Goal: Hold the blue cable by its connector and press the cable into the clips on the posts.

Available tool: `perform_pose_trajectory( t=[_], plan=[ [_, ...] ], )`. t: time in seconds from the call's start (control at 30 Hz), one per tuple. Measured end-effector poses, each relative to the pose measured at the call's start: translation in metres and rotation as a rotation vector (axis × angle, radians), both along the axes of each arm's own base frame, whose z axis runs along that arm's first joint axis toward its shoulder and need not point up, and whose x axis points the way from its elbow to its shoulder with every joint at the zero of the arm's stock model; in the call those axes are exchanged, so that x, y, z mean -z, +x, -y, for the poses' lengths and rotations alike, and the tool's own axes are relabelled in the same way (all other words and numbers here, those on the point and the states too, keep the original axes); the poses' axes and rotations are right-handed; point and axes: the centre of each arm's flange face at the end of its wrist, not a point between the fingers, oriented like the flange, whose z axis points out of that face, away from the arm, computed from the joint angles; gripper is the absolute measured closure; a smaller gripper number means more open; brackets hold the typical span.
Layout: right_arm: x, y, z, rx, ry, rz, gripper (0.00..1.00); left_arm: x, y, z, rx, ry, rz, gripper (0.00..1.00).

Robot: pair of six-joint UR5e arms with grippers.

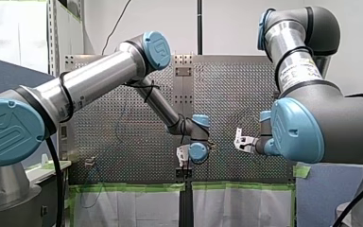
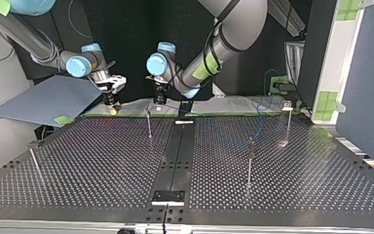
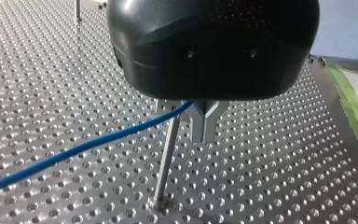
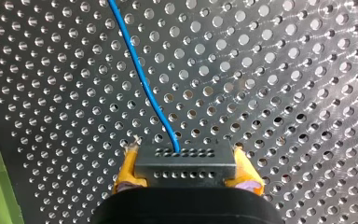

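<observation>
In the right wrist view my right gripper (image 4: pixel 186 170) is shut on a dark grey connector (image 4: pixel 185 157), one yellow pad (image 4: pixel 127 169) on each side. The blue cable (image 4: pixel 142 77) leaves the connector and runs ahead over the perforated table. In the left wrist view my left gripper (image 3: pixel 204 134) is shut, its grey fingertips right beside the top of a thin metal post (image 3: pixel 165 168). The cable (image 3: pixel 74 151) passes under the gripper body at the post's top and slopes away. The clip itself is hidden. In the top view both grippers, right (image 2: pixel 113 108) and left (image 2: pixel 159 101), hang near the table's far edge.
More thin posts stand on the table in the top view: one at the left (image 2: pixel 34 163), one right of the middle (image 2: pixel 250 163), one at the far right (image 2: pixel 287 122). Green tape (image 3: pixel 354 112) lines the table's edge beside my left gripper. A grey board (image 2: pixel 44 100) leans at the far left.
</observation>
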Motion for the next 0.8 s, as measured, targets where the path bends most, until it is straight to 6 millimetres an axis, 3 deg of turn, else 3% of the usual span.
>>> perform_pose_trajectory(
  t=[0.3, 0.8],
  plan=[
    [-0.001, -0.001, 0.001, 0.001, 0.001, 0.000, 1.00, -0.006, -0.008, 0.005, 0.011, 0.020, -0.008, 1.00],
    [-0.003, -0.002, 0.006, 0.005, -0.006, 0.006, 1.00, -0.023, -0.006, 0.014, 0.017, 0.001, 0.001, 1.00]
  ],
)
